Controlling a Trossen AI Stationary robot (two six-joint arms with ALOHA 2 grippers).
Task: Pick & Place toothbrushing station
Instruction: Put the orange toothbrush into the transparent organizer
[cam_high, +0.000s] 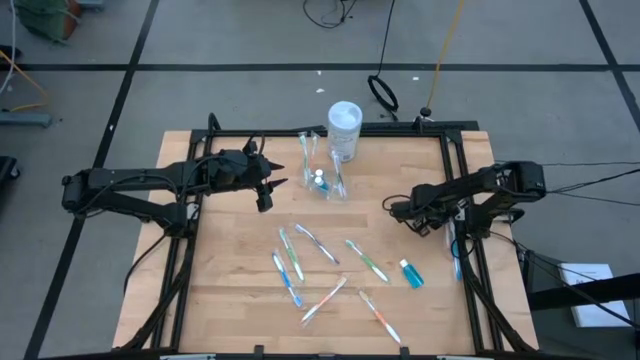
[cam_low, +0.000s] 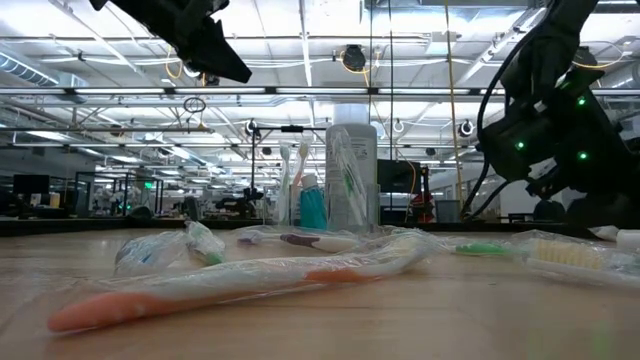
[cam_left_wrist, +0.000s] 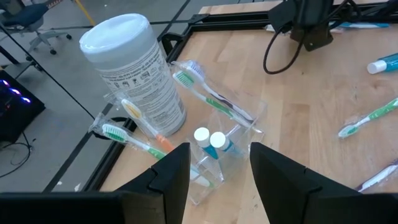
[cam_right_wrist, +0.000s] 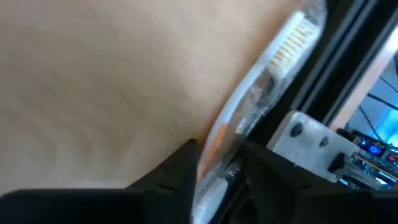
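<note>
The toothbrushing station (cam_high: 326, 182), a small clear holder with toothbrushes and two small capped tubes in it, stands at the table's far middle (cam_left_wrist: 214, 149). It stands next to a taller white-capped container (cam_high: 344, 128). My left gripper (cam_high: 266, 190) hovers open to the station's left, above the table, with nothing between its fingers (cam_left_wrist: 217, 171). My right gripper (cam_high: 453, 230) reaches down at the table's right rail. It is closing on a wrapped toothbrush (cam_right_wrist: 273, 68) that lies along that rail. My right gripper (cam_right_wrist: 221, 163) has the wrapped toothbrush's handle (cam_right_wrist: 216, 144) between its two fingers, which are still closing on the clear wrapper. The fingers slant steeply down from above and lie across the brush. The brush lies flat on the table, its bristle end pointing away.
Several wrapped toothbrushes (cam_high: 320, 245) lie loose across the table's middle and near side, with a small blue tube (cam_high: 411, 273) at the right. A black frame rail (cam_high: 470, 260) runs along the right edge, close to my right gripper. Cables lie on the floor beyond the table.
</note>
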